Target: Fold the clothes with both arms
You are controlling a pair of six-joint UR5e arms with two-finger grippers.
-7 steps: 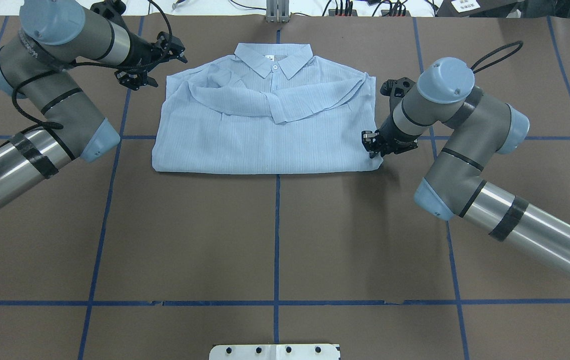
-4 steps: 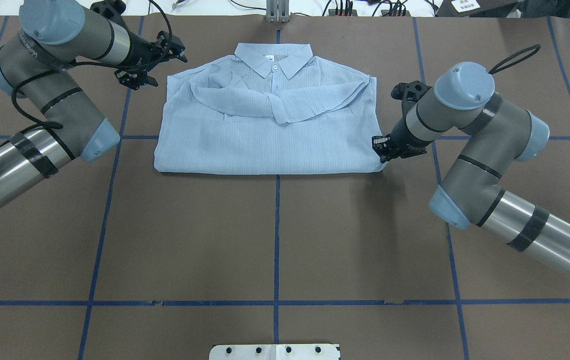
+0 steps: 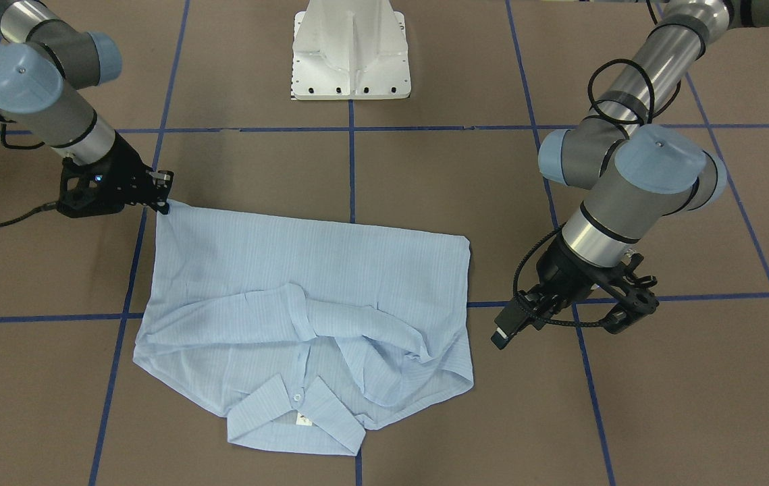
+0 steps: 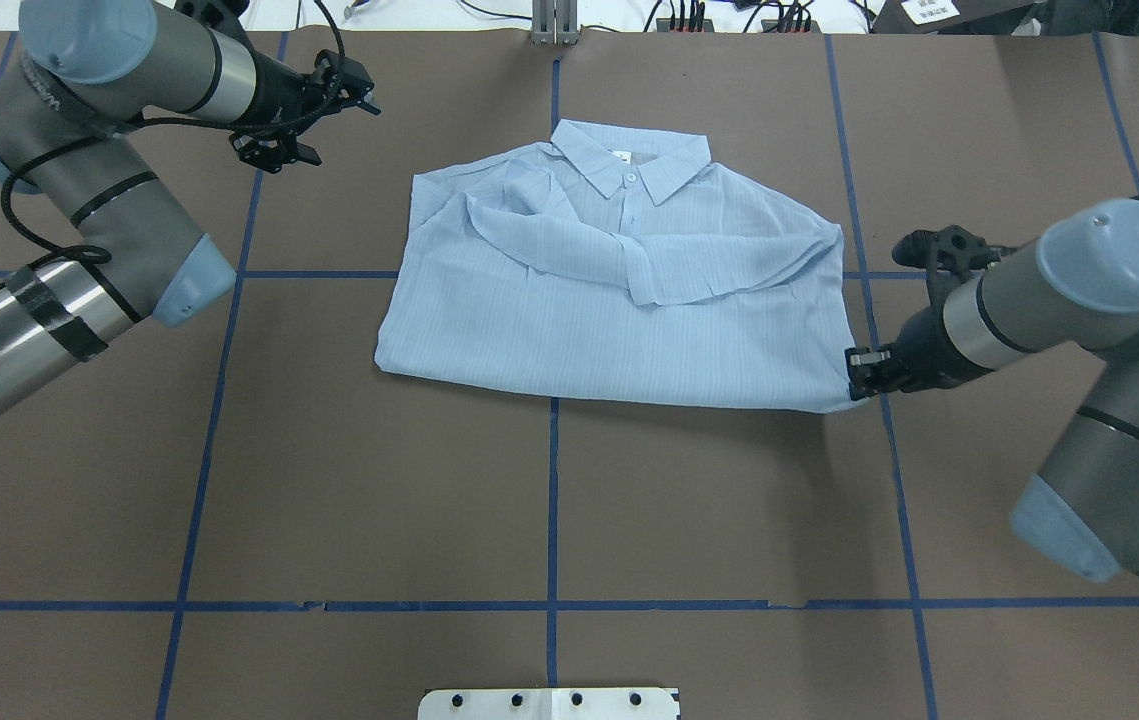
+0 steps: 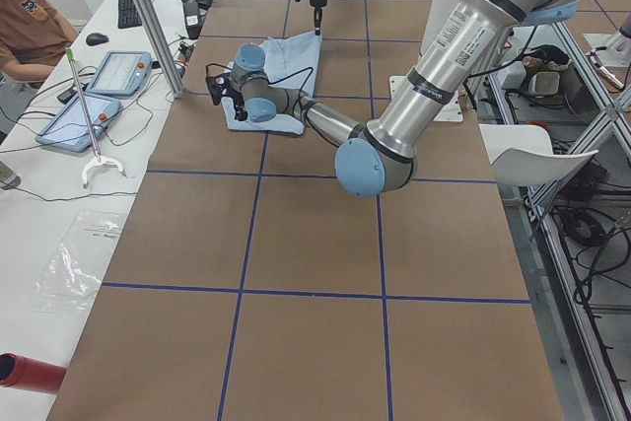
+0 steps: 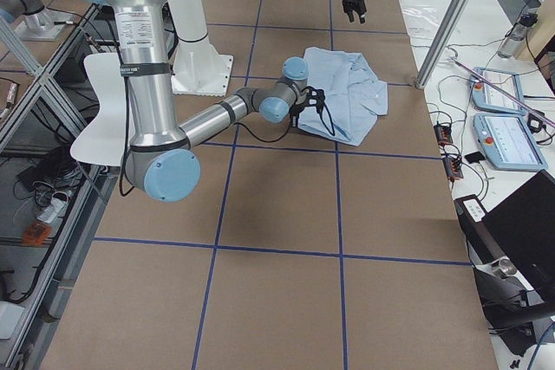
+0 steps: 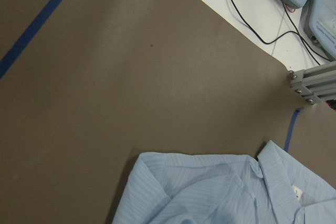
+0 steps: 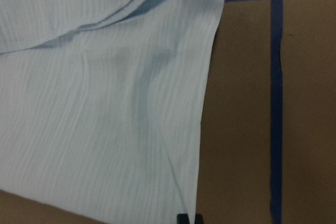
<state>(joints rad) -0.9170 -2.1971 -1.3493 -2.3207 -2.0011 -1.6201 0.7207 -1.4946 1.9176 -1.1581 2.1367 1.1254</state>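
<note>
The light-blue shirt (image 4: 609, 310) lies folded on the brown table, sleeves crossed over the front and collar (image 4: 629, 160) at the far side. It lies skewed, mostly right of the table's centre line. My right gripper (image 4: 854, 385) is shut on the shirt's near right corner, a little above the table; the front-facing view shows it too (image 3: 163, 197). In the right wrist view the cloth (image 8: 105, 103) fills the left of the frame down to the fingertips (image 8: 189, 219). My left gripper (image 4: 339, 128) is open and empty, well off the shirt's far left. The left wrist view shows the shirt's shoulder and collar (image 7: 220, 192).
The white pedestal base (image 3: 350, 54) stands at the table's near edge by the robot. Blue tape lines (image 4: 553, 500) grid the brown cover. An aluminium post (image 4: 554, 25) and cables sit at the far edge. Tablets (image 5: 108, 76) and an operator (image 5: 30, 27) are beyond it.
My right gripper has pulled the shirt's near right corner right and toward the robot. The whole shirt slid right and turned slightly. The left gripper has shifted a little farther off.
</note>
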